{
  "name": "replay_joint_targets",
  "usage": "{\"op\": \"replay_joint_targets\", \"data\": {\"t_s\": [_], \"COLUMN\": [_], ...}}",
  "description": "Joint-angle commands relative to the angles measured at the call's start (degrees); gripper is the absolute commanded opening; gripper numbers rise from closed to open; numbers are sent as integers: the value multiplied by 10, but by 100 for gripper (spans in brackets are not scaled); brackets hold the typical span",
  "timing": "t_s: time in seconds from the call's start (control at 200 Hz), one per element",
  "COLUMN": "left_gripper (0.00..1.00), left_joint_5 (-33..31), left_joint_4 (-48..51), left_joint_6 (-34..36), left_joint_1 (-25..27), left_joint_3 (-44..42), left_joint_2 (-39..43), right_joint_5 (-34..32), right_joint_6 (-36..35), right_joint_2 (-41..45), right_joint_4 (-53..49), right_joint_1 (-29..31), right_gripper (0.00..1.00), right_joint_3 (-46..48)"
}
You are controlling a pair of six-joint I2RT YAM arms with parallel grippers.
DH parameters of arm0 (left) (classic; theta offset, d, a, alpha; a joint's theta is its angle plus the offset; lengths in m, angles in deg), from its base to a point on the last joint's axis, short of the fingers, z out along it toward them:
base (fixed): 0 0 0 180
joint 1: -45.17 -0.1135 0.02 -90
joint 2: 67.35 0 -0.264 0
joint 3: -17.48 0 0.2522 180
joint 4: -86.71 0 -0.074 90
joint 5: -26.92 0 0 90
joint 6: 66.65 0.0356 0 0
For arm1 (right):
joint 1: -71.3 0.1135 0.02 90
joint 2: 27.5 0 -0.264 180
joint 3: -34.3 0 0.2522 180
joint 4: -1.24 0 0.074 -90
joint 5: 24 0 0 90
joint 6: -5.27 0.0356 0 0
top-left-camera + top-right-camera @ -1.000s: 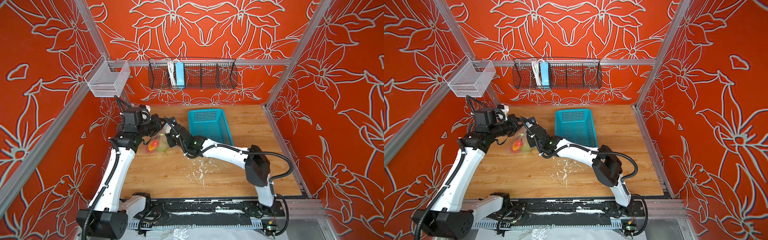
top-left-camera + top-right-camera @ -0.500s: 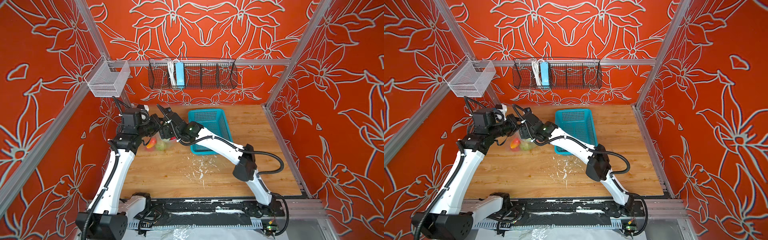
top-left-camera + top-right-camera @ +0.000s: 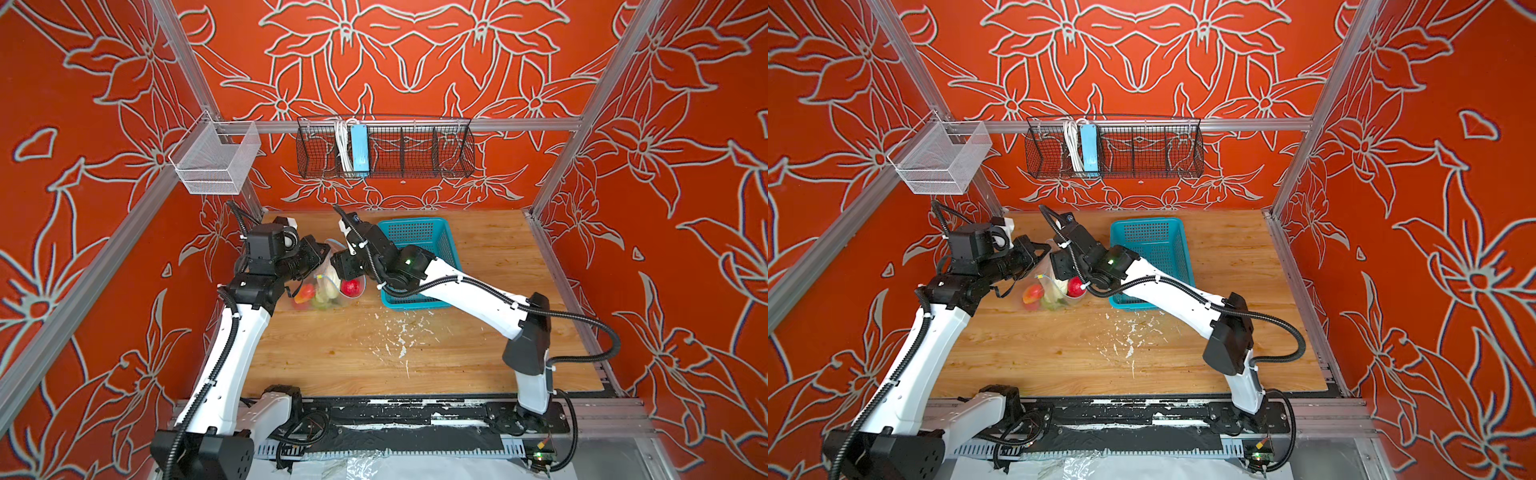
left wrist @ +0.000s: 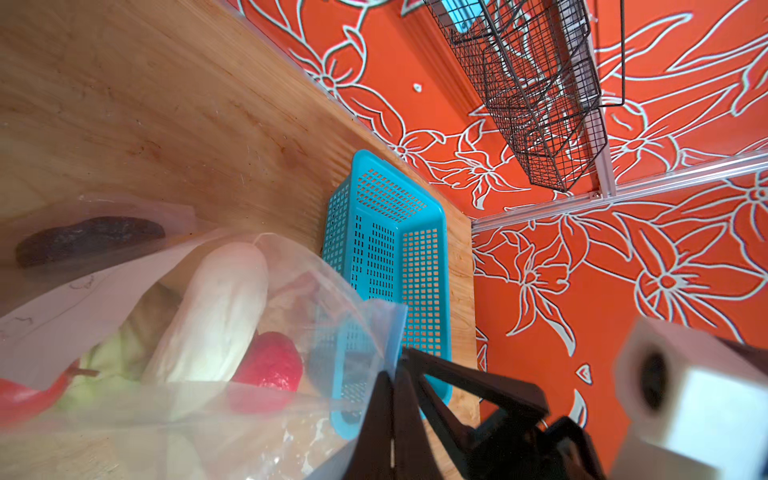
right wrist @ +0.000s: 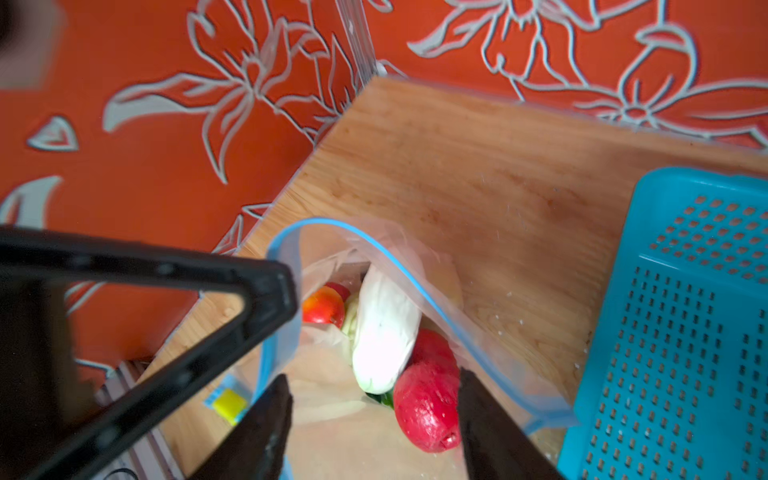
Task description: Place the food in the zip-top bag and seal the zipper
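The clear zip-top bag (image 3: 328, 291) stands open left of the basket, and its blue zipper (image 5: 374, 245) rings the mouth. The yellow slider (image 5: 230, 405) sits near one end. Inside lie a white cucumber (image 5: 384, 328), a red piece (image 5: 428, 407) and an orange-red mango (image 5: 323, 306), over something green. My left gripper (image 4: 392, 370) is shut on the bag's rim and holds it up. Just above the mouth, my right gripper (image 5: 372, 378) is open and holds nothing; the red piece lies lower, inside the bag. A dark piece (image 4: 89, 241) shows through the plastic.
The teal basket (image 3: 419, 241) stands right beside the bag, under my right forearm. White flecks (image 3: 399, 332) are scattered on the wooden table in front. A black wire rack (image 3: 384, 147) and a white mesh bin (image 3: 216, 160) hang on the walls.
My right gripper rose from low beside the bag to just above its mouth. The red piece now lies in the bag's right side. The left gripper kept its hold on the rim.
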Motion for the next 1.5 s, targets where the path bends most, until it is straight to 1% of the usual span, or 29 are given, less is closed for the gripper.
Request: {"op": "replay_joint_targets", "data": {"t_s": [0.0, 0.04, 0.095, 0.15, 0.195, 0.275, 0.345, 0.425, 0.505, 0.535, 0.57, 0.596, 0.621, 0.676, 0.706, 0.761, 0.806, 0.876, 0.966, 1.026, 1.181, 1.446, 1.496], "left_gripper": [0, 0, 0, 0, 0, 0, 0, 0, 0, 0, 0, 0, 0, 0, 0, 0, 0, 0, 0, 0, 0, 0, 0], "left_joint_5": [-6, -6, -5, -6, -5, -1, 0, 0, 1, -1, -4, -7, -7, -9, -8, -8, -7, -7, -7, -6, -4, -8, -7], "left_joint_4": [-1, 0, 2, 6, 6, 4, 4, 4, 6, 7, 13, 19, 25, 33, 36, 36, 35, 35, 37, 39, 41, 43, 43], "left_joint_6": [11, 11, 14, 15, 15, 13, 12, 11, 11, 11, 11, 12, 15, 18, 19, 19, 19, 19, 19, 19, 21, 22, 21], "left_joint_1": [4, 4, 4, 4, 4, 4, 4, 4, 4, 4, 4, 4, 4, 4, 4, 4, 4, 4, 4, 4, 4, 4, 4], "left_joint_3": [-7, -8, -10, -13, -16, -22, -26, -28, -27, -26, -23, -19, -15, -9, -7, -6, -6, -5, -3, -2, -3, -2, -1], "left_joint_2": [15, 17, 18, 20, 22, 26, 28, 29, 30, 31, 29, 28, 26, 24, 24, 25, 28, 31, 32, 32, 34, 37, 36], "right_joint_5": [54, 72, 91, 89, 96, 111, 132, 64, 41, 51, 82, 107, 117, 98, 96, 98, 88, 91, 88, 86, 53, 40, 37], "right_joint_6": [-22, -38, -65, -95, -124, -177, -266, -344, -383, -395, -424, -450, -475, -514, -535, -573, -588, -606, -628, -640, -682, -717, -724], "right_joint_2": [63, 85, 108, 121, 128, 118, 95, 73, 69, 74, 84, 96, 107, 132, 143, 151, 149, 142, 131, 122, 88, 26, 15], "right_joint_4": [137, 177, 202, 195, 183, 121, 58, -19, -60, -67, -71, -65, -52, -9, 7, 10, 8, -4, -4, -5, -10, -28, -35], "right_joint_1": [3, 3, 4, 5, 4, 4, 10, 34, 44, 45, 46, 47, 50, 59, 63, 67, 69, 70, 77, 82, 99, 110, 111], "right_gripper": [63, 64, 66, 67, 69, 69, 67, 69, 69, 69, 70, 71, 75, 85, 89, 90, 90, 87, 81, 79, 66, 59, 54], "right_joint_3": [98, 132, 158, 164, 161, 124, 84, 44, 27, 30, 42, 60, 80, 124, 142, 153, 148, 137, 123, 113, 86, 33, 20]}}
